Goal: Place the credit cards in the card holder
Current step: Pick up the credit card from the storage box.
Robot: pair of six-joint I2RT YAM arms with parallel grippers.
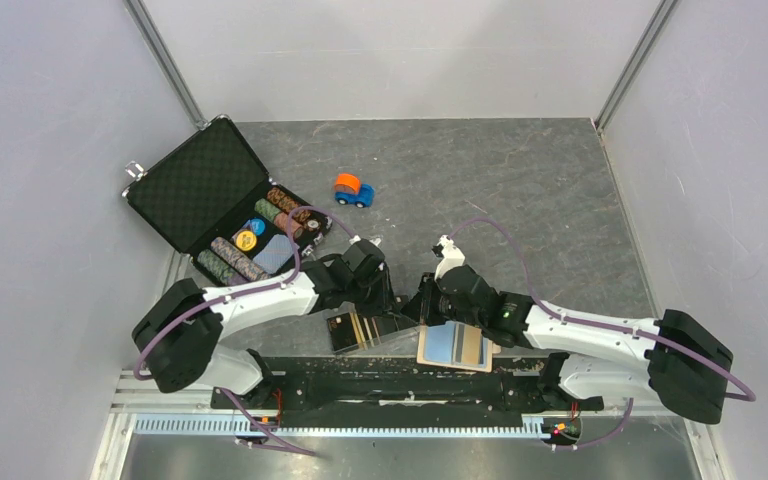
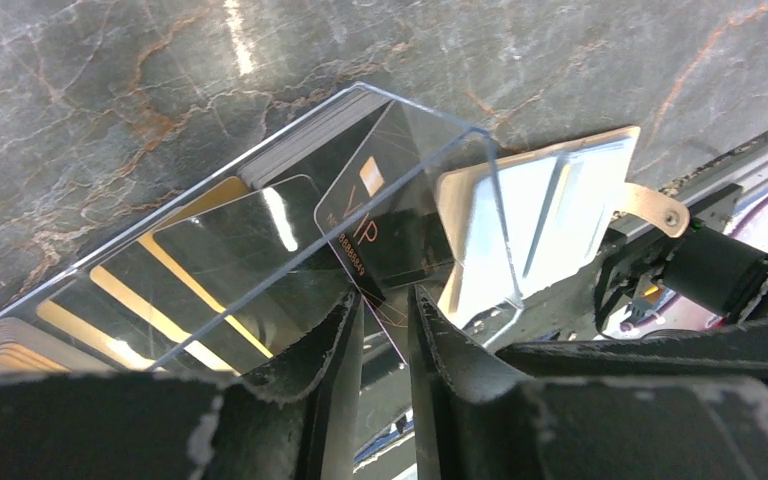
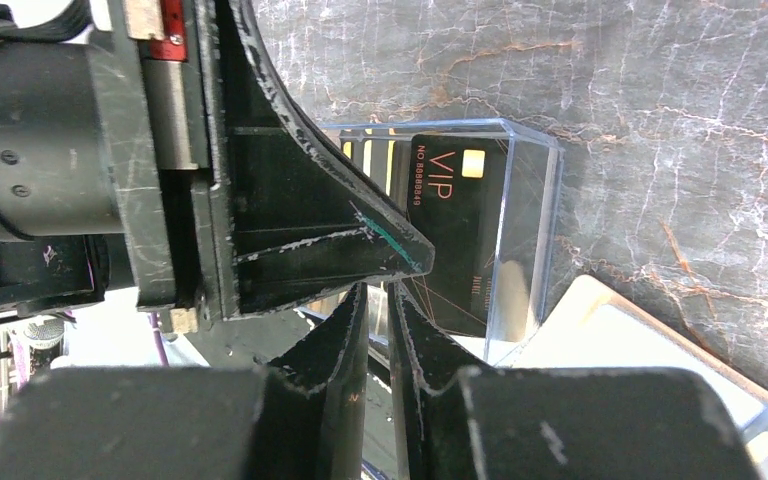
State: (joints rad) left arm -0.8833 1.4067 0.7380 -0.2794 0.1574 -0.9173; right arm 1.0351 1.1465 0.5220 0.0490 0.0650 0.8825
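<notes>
Top camera looks down from behind; both wrist cameras closely share the black credit card [image 2: 380, 235]

A dark grey table top [image 1: 520, 180] with pale and rusty veins, like marble, is being shown; it is being enclosed on three sides by plain white panels, namely a back wall [image 1: 390, 50], a left wall [image 1: 40, 150] and a right wall [image 1: 740, 130]; the two back corners are being marked by slanting metal bars, a left strut [image 1: 165, 60] and a right strut [image 1: 635, 60]; the near edge is being bordered by a ribbed metal rail [image 1: 360, 425]; soft, even light is being spread over the whole enclosure; in the left wrist view a bright streak of glare [image 2: 240, 35] is being reflected by the stone-like surface.
</notes>
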